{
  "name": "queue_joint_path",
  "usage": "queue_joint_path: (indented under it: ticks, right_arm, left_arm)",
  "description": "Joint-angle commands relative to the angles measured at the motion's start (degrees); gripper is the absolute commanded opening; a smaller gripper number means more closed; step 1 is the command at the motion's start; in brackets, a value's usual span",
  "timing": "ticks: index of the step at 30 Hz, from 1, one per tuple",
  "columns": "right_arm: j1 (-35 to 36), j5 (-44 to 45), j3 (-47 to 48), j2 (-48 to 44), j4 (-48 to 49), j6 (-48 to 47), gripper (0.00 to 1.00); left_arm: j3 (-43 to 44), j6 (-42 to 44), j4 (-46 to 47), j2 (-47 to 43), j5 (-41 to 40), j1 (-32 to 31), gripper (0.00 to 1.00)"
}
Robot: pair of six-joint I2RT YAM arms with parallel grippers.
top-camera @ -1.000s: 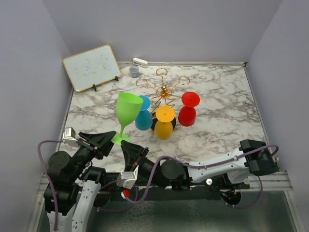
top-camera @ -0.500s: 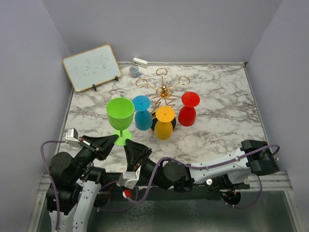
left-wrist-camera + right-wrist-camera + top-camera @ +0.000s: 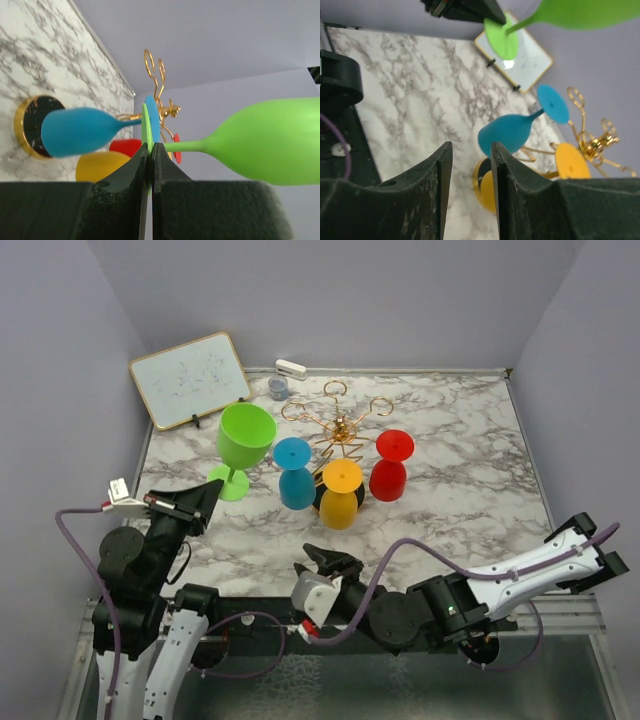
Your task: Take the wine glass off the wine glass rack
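Observation:
My left gripper (image 3: 208, 496) is shut on the round foot of a green wine glass (image 3: 245, 439) and holds it upright above the table, left of the rack. In the left wrist view the green foot (image 3: 146, 134) is pinched between the black fingers (image 3: 125, 175) and the green bowl (image 3: 272, 140) sticks out to the right. The gold wire wine glass rack (image 3: 342, 426) holds a blue glass (image 3: 296, 476), a yellow glass (image 3: 340, 496) and a red glass (image 3: 389, 467), all hanging upside down. My right gripper (image 3: 328, 561) is open and empty near the front edge.
A small whiteboard (image 3: 190, 379) leans at the back left. A small grey cup (image 3: 278, 388) and a white eraser (image 3: 290, 368) sit at the back. The rack's round black base (image 3: 36, 125) shows in the left wrist view. Grey walls enclose the marble table (image 3: 450, 470).
My left gripper has carried the green glass back and to the left, away from the rack. My right arm has pulled back toward the front edge, its gripper moving right.

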Motion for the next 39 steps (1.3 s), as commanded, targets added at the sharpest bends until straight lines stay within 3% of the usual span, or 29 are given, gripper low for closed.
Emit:
queue_joint_path:
  ticks: [1, 8, 12, 16, 21, 25, 31, 39]
  right_arm:
    - [0.8, 1.8, 8.8, -3.1, -46.3, 40.0, 0.37]
    - [1.6, -1.8, 7.9, -7.6, -50.9, 48.8, 0.33]
    - [1.7, -4.0, 8.8, -9.0, -46.7, 45.8, 0.32]
    - [1.6, -6.8, 12.6, -10.8, -39.3, 39.5, 0.32]
    - [1.6, -9.7, 20.3, -9.2, -30.6, 30.5, 0.36]
    - [1.6, -6.1, 29.5, -1.2, -31.5, 23.7, 0.44]
    - [-1.6, -3.8, 39.5, 6.8, -27.8, 14.7, 0.51]
    - [-16.7, -14.9, 63.7, 18.3, -31.4, 10.7, 0.56]
  left_arm:
    - [-0.2, 6.9, 15.1, 7.4, -7.7, -0.8, 0.00]
    - [-2.6, 11.0, 27.4, 17.7, -10.6, -0.9, 0.00]
    - [-6.0, 10.7, 30.9, 17.7, -8.7, -0.9, 0.00]
    - [-11.6, 11.0, 31.1, 11.8, -6.9, -0.9, 0.00]
    - [-18.0, 9.7, 25.8, -3.1, -7.3, -0.9, 0.00]
    - [-17.4, 10.1, 17.1, -12.4, -7.7, -1.0, 0.00]
    - [-7.8, 17.1, 5.0, -12.7, -7.3, -1.0, 0.00]
    - [-3.2, 19.5, 1.1, -12.8, -7.4, -1.1, 0.00]
